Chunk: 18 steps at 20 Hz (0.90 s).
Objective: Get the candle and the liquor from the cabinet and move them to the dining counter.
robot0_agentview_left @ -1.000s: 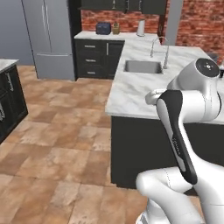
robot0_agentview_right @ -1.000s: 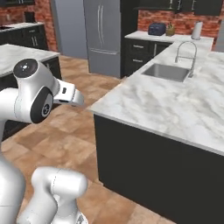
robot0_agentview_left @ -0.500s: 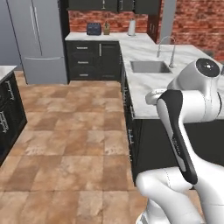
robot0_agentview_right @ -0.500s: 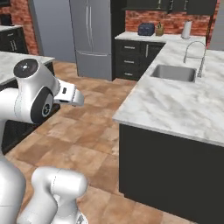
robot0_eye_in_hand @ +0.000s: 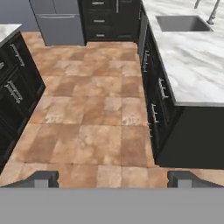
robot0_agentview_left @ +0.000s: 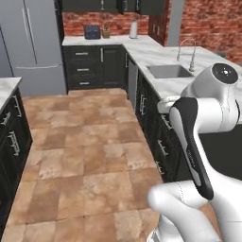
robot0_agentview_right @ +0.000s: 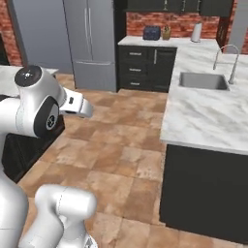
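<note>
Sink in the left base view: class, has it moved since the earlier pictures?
No. The sink stays set in the marble counter beside its faucet; the whole picture shifted, so the base moved.

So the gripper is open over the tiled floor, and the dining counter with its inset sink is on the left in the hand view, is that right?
Not quite: the dining counter with its sink lies on the right in the hand view, not the left. The rest holds: the gripper is open over the tiled floor.
</note>
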Available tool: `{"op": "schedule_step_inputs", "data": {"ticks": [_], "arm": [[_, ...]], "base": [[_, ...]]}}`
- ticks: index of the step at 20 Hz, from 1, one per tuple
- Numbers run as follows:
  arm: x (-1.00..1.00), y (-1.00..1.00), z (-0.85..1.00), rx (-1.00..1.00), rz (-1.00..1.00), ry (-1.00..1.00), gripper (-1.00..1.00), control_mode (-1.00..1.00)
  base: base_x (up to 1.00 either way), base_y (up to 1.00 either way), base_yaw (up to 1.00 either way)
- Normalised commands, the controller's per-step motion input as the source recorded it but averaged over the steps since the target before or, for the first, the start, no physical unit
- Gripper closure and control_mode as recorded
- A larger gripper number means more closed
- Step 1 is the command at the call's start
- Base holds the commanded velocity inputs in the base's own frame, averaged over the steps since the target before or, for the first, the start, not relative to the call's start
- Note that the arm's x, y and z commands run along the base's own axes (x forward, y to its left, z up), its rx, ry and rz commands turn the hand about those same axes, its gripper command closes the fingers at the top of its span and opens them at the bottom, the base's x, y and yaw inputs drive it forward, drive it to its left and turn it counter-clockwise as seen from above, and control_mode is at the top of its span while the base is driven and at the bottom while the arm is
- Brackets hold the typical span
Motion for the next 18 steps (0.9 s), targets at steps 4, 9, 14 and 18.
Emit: {"op": "schedule_step_inputs", "data": {"ticks": [4, 9, 14, 18], "arm": [[0.0, 0.0, 0.0, 0.0, 0.0, 0.0, -1.0, 1.0], [0.0, 0.0, 0.0, 0.0, 0.0, 0.0, -1.0, 1.0], [0.0, 0.0, 0.0, 0.0, 0.0, 0.0, -1.0, 1.0], [0.0, 0.0, 0.0, 0.0, 0.0, 0.0, -1.0, 1.0]], "base": [[0.74, 1.0, -0.28], [0.9, 1.0, -0.3], [1.0, 1.0, -0.11], [1.0, 0.79, 0.02]]}}
